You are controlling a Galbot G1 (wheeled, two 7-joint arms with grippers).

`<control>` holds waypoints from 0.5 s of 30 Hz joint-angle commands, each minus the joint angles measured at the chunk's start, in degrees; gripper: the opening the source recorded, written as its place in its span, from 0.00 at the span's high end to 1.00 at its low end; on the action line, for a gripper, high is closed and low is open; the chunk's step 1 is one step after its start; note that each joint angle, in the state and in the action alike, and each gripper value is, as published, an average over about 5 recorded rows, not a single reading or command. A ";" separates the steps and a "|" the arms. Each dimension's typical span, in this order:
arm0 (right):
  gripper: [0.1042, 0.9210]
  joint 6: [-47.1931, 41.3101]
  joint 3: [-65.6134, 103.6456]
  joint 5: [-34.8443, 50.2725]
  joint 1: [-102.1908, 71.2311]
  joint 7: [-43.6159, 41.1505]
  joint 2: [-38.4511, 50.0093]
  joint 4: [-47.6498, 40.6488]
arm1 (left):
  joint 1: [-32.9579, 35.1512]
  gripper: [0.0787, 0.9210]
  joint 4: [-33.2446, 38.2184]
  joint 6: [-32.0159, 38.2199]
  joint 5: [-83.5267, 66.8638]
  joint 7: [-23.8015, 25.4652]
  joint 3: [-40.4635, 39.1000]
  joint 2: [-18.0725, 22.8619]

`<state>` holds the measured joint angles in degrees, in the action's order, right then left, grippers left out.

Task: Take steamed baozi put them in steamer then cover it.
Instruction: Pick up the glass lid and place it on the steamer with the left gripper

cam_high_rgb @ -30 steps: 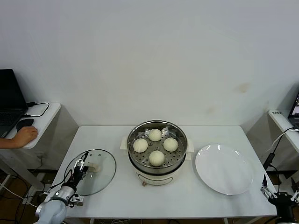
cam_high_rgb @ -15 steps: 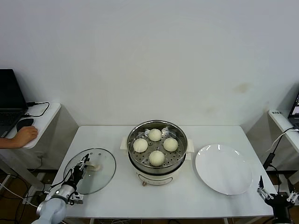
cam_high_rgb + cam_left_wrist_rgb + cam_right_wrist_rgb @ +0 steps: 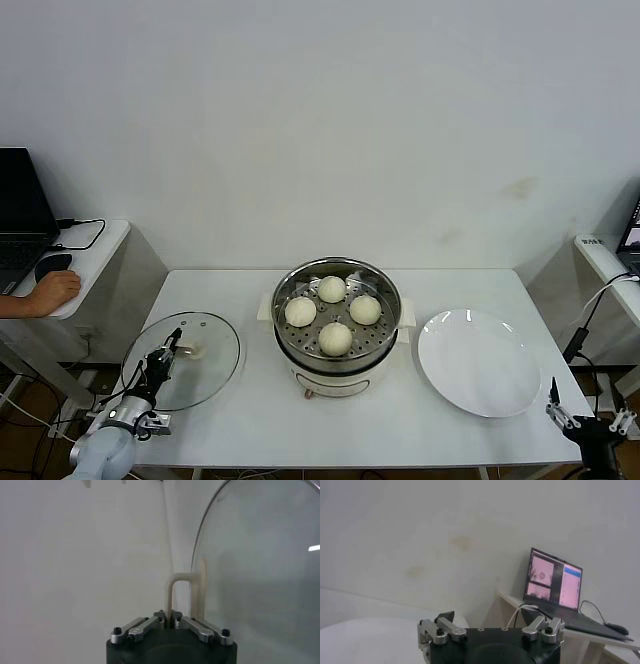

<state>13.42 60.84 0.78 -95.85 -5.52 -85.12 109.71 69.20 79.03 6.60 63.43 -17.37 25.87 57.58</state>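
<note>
While no lettering is legible, the left pincer (image 3: 172, 345) clenches the cover (image 3: 205, 372) handle; the right pincer (image 3: 585, 420) is released.

White table (image 3: 450, 285) with steamer (image 3: 337, 372), plate (image 3: 480, 362), cover (image 3: 205, 360)

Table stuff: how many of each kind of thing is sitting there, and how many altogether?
Buns: 4, all in the steamer
Steamer: 1
Glass lid: 1, its handle held by the left gripper
White plate: 1
Total: 7
</note>
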 commanded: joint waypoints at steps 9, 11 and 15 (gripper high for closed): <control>0.12 2.44 -3.28 -4.41 -1.91 0.06 1.22 1.29 | 16.21 0.93 34.86 -19.22 -16.01 9.61 9.44 -4.62; 0.12 2.56 -3.78 -4.66 -1.95 0.17 1.24 1.46 | 16.60 0.93 38.24 -21.02 -17.62 10.75 8.85 -5.77; 0.12 3.19 -5.77 -6.93 -1.61 0.91 1.00 0.97 | 15.24 0.93 44.79 -25.44 -18.48 11.51 3.60 -7.43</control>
<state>15.76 57.80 -3.05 -97.34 -5.27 -84.18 110.88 81.15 103.69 -7.33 51.57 -11.22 32.15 53.80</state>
